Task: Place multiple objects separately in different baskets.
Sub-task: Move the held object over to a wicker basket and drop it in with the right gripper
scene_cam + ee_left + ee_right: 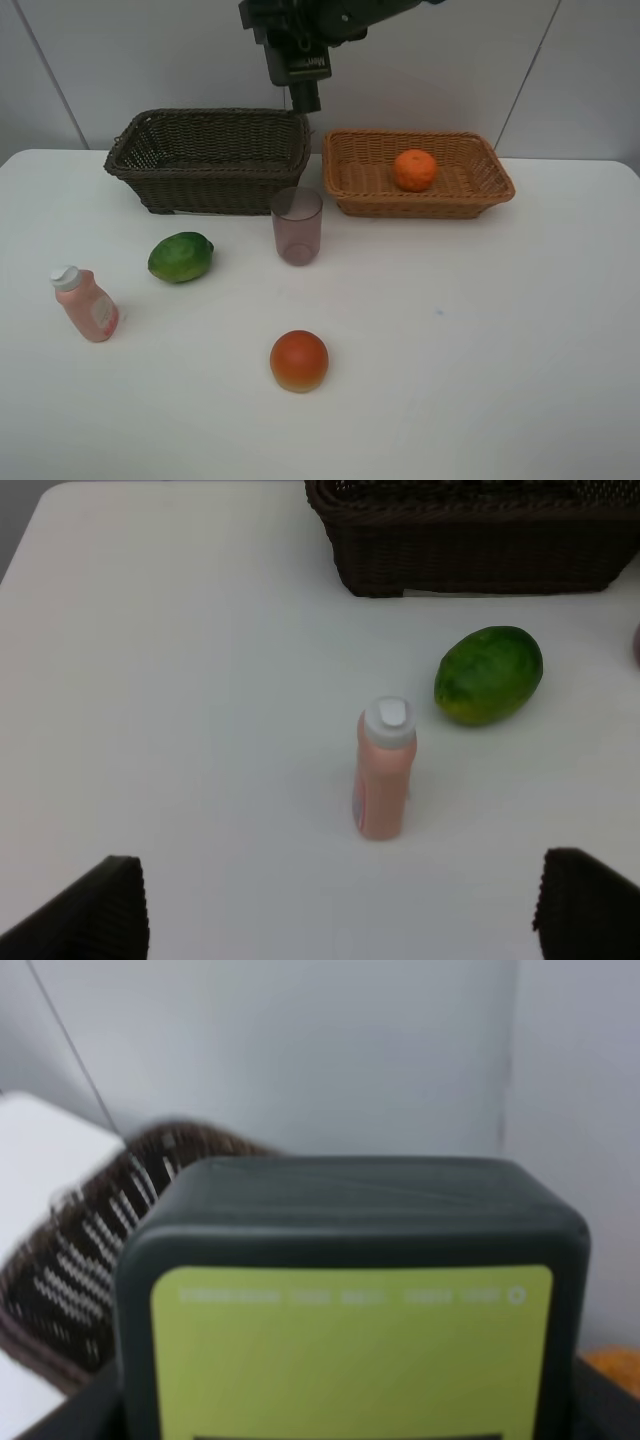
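Clenching the dark bottle (303, 68) in the right pincer (296, 40) above the dark basket (210, 175) rim, seemingly for release, with the left pincer (340, 905) splayed.

We note a white table (480, 400), matte and smooth, filling most of the high view. Its far edge runs straight along the foot of the wall. Its far left corner is rounded, and the far right corner rounds off likewise. One tiny dark speck (438, 312) sits on the top, right of the middle, well apart from every edge.

Behind the far edge we see a pale grey wall (150, 60) of flat panels. A thin dark left seam (50, 75) slants across it, and a right seam (528, 80) slants the other way.

From the left wrist camera, a rounded table corner shows against a grey background (15, 520).
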You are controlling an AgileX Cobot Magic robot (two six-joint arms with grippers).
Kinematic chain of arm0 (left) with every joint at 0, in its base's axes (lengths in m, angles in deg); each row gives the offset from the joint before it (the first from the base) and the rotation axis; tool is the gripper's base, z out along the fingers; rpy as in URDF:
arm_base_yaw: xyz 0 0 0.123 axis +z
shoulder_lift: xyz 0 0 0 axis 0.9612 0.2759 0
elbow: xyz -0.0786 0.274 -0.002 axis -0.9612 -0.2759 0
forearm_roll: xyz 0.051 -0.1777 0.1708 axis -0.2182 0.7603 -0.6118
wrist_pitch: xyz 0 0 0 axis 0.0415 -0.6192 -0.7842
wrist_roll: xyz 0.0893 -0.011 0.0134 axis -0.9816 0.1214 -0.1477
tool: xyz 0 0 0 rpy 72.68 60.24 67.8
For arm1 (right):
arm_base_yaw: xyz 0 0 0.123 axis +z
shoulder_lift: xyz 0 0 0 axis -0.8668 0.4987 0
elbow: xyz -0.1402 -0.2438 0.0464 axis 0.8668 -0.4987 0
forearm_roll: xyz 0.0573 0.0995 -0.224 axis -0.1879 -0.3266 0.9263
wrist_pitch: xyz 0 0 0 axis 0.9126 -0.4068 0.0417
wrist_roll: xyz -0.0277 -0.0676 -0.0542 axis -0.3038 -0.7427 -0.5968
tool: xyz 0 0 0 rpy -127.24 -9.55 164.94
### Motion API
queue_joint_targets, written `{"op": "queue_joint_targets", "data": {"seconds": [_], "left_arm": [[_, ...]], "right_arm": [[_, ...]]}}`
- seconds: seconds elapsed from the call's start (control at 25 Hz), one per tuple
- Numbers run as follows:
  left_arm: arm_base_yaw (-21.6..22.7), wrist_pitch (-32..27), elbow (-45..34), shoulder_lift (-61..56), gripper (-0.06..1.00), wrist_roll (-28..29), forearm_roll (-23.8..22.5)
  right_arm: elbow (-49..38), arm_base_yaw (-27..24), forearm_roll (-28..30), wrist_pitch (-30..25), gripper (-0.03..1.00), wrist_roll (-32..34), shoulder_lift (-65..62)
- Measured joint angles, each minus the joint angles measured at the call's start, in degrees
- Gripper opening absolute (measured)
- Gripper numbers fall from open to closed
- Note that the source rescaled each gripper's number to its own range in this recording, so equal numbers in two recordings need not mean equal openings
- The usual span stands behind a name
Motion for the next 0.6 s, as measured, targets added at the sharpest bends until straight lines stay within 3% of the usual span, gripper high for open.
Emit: {"op": "queue_joint_targets", "data": {"seconds": [0.16, 0.2, 0.36, 0.6], "left_arm": [[0.0, 0.0, 0.0, 0.0, 1.0, 0.0, 0.0], [0.0, 0.0, 0.0, 0.0, 1.0, 0.0, 0.0], [0.0, 0.0, 0.0, 0.0, 1.0, 0.0, 0.0], [0.0, 0.0, 0.0, 0.0, 1.0, 0.0, 0.0]], "right_arm": [[0.0, 0.3, -1.1, 11.0, 0.11, 0.0, 4.7], [0.0, 0.3, -1.1, 11.0, 0.11, 0.0, 4.7], [0.0, 0.5, -2.4, 24.2, 0.11, 0.0, 10.9], [0.0, 0.2, -5.0, 38.0, 0.1, 0.0, 16.9]]}}
